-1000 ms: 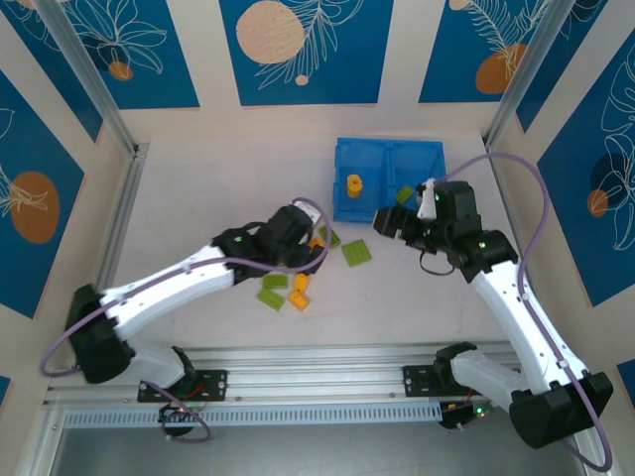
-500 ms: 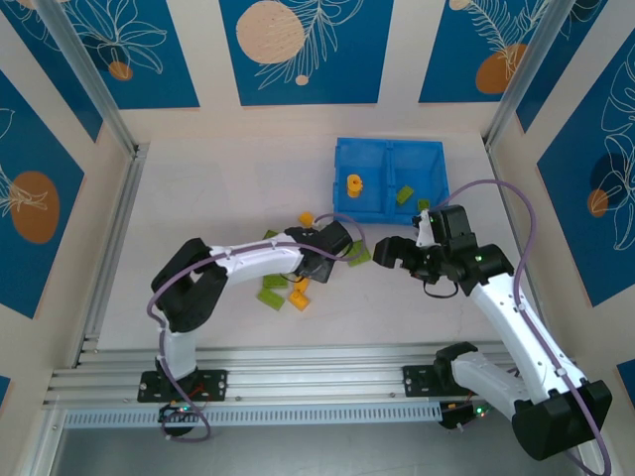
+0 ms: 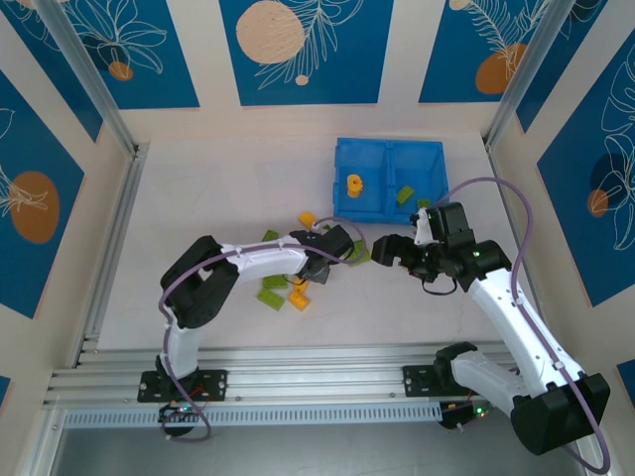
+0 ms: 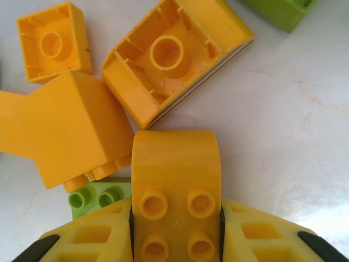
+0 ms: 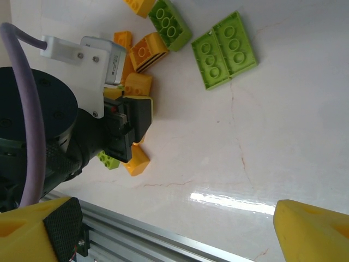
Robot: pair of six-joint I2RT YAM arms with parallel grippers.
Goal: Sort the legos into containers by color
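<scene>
A bright blue bin (image 3: 387, 147) with a central divider sits at the far middle of a pale table (image 3: 218, 198). Its left compartment holds one orange-yellow piece (image 3: 353, 184). Its right compartment holds lime green pieces (image 3: 405, 194). The other legos (image 3: 283, 290) lie loose on the table just in front of the bin. They are small studded bricks, orange-yellow and lime green mixed together.

The left gripper (image 3: 342, 248) reaches low into this scatter. In the left wrist view its yellow fingers (image 4: 92, 240) pinch an orange brick (image 4: 175, 174) from both sides. This brick has a rounded far end and four round studs facing up. I cannot tell whether it touches the table. Just beyond it an upturned brick (image 4: 174, 60) shows a hollow underside with a single ring inside. A smaller upturned one (image 4: 52, 41) lies near it. A smooth-sided orange block (image 4: 65, 128) sits against the held brick's left edge, and two green studs (image 4: 98, 196) peek out below that block.

The right gripper (image 3: 382, 248) hovers just right of the left one, near the bin's front. In the right wrist view its yellow fingers (image 5: 313, 232) stand spread wide, holding nothing. That view also shows two flat green plates (image 5: 224, 49), hollow undersides up, lying side by side and touching. A green brick (image 5: 170, 24) rests against an orange one (image 5: 147, 52).
</scene>
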